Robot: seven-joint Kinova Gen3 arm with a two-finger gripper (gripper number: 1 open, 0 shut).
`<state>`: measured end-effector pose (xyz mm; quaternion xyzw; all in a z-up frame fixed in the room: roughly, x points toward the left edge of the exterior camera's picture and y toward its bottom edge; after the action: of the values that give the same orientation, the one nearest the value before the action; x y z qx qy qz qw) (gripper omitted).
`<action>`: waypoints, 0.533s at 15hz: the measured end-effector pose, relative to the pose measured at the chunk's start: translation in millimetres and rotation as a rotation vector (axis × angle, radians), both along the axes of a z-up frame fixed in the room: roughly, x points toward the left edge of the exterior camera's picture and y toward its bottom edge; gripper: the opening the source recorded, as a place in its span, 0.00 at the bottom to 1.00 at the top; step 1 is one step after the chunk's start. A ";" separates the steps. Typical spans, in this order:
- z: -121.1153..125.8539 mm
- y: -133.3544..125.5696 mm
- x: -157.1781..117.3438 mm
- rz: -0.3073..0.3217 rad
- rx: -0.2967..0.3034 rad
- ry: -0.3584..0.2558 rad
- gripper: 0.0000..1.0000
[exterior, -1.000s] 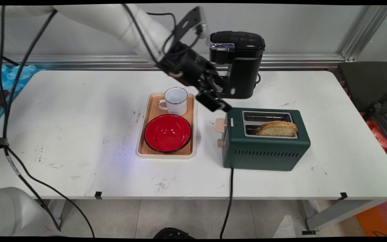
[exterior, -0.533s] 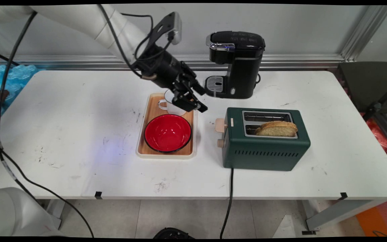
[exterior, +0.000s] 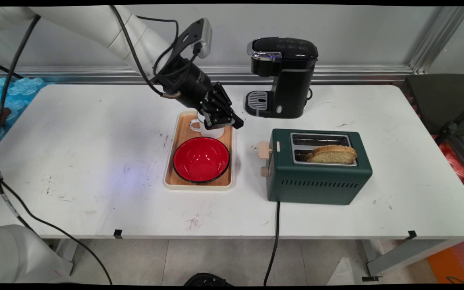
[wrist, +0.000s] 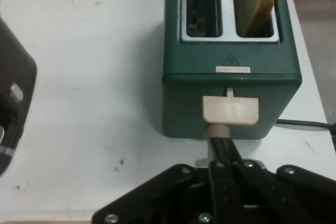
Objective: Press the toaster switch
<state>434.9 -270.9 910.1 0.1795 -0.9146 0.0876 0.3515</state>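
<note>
Toaster, dark green, standing right of centre on the white table, bread slice upright in the near slot, cream lever on the left end. Black coffee machine behind it, near the wall. Wooden tray left of the toaster, carrying a red bowl and, behind that, a white mug. Black tool tilted above the mug's right rim, fingers pressed together, gripping nothing.
</note>
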 end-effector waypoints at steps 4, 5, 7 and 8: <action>1.1 -3.9 -8.2 -0.013 -0.008 -0.008 0.00; 1.8 -5.5 -11.9 -0.015 -0.011 -0.007 0.00; 2.5 -7.7 -19.8 -0.016 -0.010 -0.004 0.00; 2.3 -8.6 -24.3 -0.014 -0.007 -0.003 0.00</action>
<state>410.6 -279.5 912.4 0.1716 -0.9160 0.0887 0.3516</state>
